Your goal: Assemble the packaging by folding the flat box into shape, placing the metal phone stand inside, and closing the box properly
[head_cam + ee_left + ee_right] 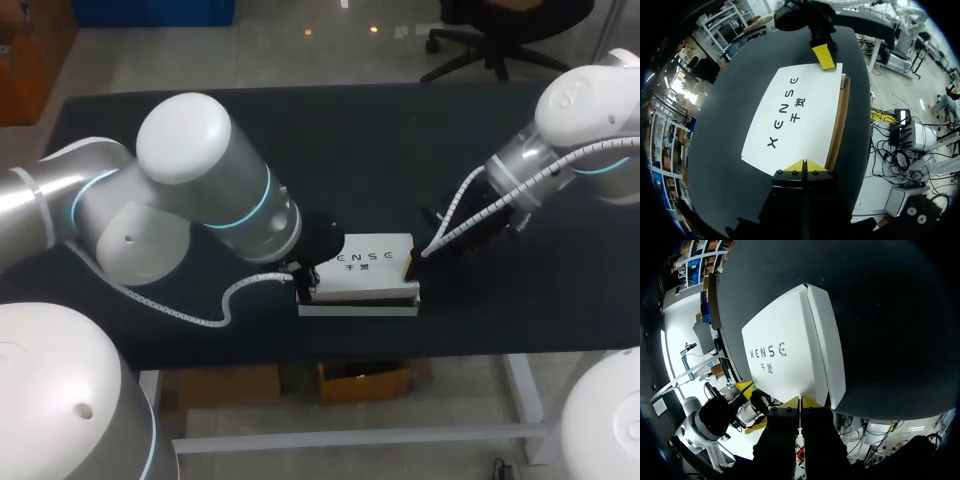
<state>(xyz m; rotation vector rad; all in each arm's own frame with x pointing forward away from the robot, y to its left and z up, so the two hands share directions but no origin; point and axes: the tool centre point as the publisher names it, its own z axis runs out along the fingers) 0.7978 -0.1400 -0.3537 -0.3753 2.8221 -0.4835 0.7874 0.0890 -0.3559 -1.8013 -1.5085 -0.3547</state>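
Note:
A white box with dark lettering on its lid lies flat near the front edge of the black table. In the left wrist view a brown inner edge shows along one long side of the box. My left gripper is shut, with its yellow tips against the box's left end. At the right end my right gripper is also shut, its tips on the lid. Each wrist view shows the other gripper at the box's far end. No phone stand is visible.
The black table stretches wide behind the box and to both sides. Its front edge runs just below the box. My left arm's big elbow hangs over the table's left half.

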